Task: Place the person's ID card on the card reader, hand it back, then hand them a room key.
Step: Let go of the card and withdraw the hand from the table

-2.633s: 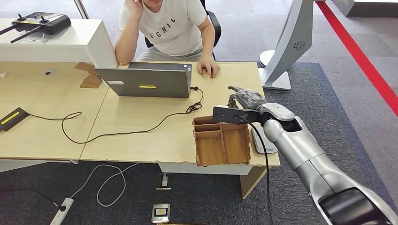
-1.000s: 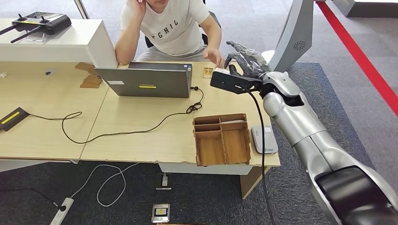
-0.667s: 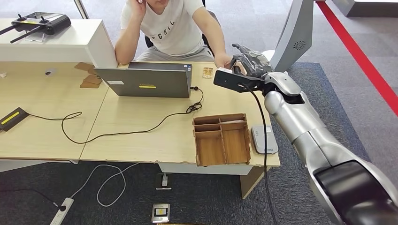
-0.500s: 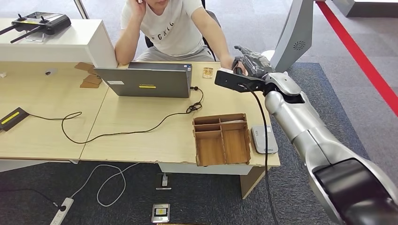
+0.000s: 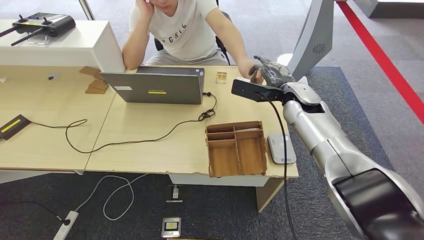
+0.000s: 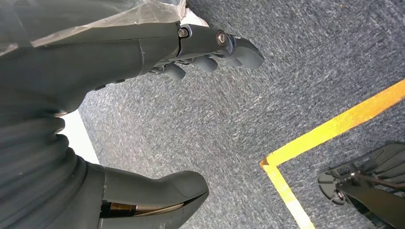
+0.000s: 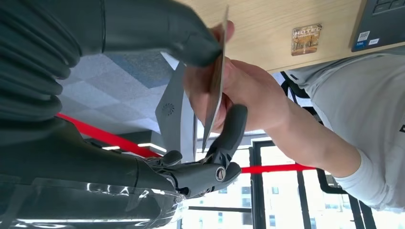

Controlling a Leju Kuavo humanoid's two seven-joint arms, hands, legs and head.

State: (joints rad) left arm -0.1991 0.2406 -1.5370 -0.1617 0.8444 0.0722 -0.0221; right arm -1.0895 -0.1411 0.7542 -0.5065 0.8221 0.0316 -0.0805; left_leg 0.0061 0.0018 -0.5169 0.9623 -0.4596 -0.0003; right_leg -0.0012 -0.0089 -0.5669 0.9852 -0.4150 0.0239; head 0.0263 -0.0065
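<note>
Up close at the right wrist, right hand (image 7: pixel 210 90) pinches room key (image 7: pixel 216 81), person's hand (image 7: pixel 248 98) gripping it too

We see the wooden tray (image 5: pixel 236 148) on the table (image 5: pixel 150 135), left of the card reader (image 5: pixel 280 148); the laptop (image 5: pixel 156 85) behind.

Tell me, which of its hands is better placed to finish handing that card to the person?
The right hand: it grips the card with the person's hand already touching it. The left hand hangs over carpet.
</note>
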